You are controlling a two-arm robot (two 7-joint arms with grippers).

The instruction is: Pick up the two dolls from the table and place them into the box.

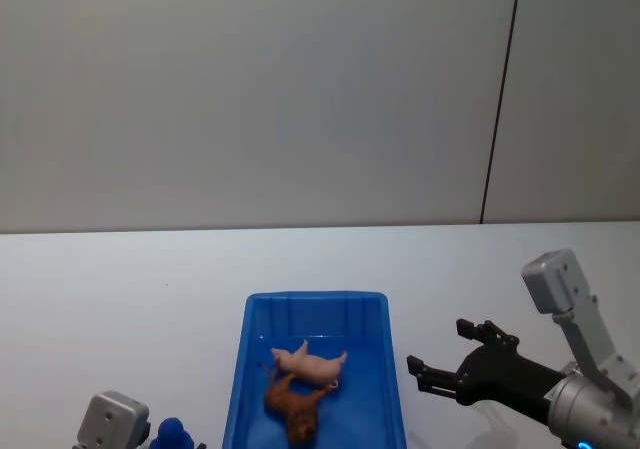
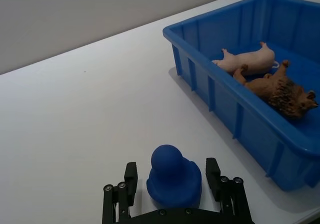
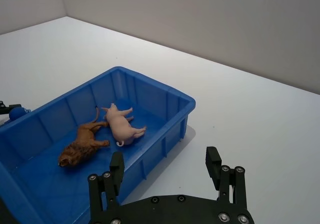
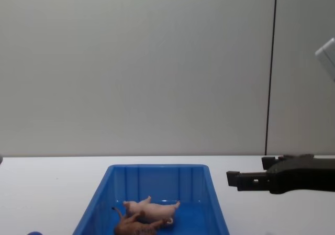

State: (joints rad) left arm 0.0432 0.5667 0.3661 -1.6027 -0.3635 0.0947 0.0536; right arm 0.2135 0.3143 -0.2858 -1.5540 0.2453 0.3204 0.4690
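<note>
Leftmost on the plain white bench [image 1: 120,289], at about seven o'clock in the head view, sits the left gripper [image 2: 176,184]. Its jaws are spread wide on either side of a fuzzy blue rounded lump [image 2: 173,176], and I cannot tell whether they touch it; this lump is one of the dolls to be put in the bin.

Next along, at six o'clock, stands the bright blue rectangular plastic bin [image 1: 258,314] with ribbed inner walls. Two toy animals lie on its floor: the pale pink toy pig [image 1: 312,365] on its side, and the brown maned four-legged toy animal [image 1: 294,406] touching it on the near side, also tipped over.

Farthest right, at about four o'clock, the right gripper [image 1: 450,354] hangs above the bench just beside the bin's right wall, jaws wide apart and holding nothing.

By my reading the task is not done: the blue doll is left on the bench, so the left gripper still has to lift it and place it in the bin.
</note>
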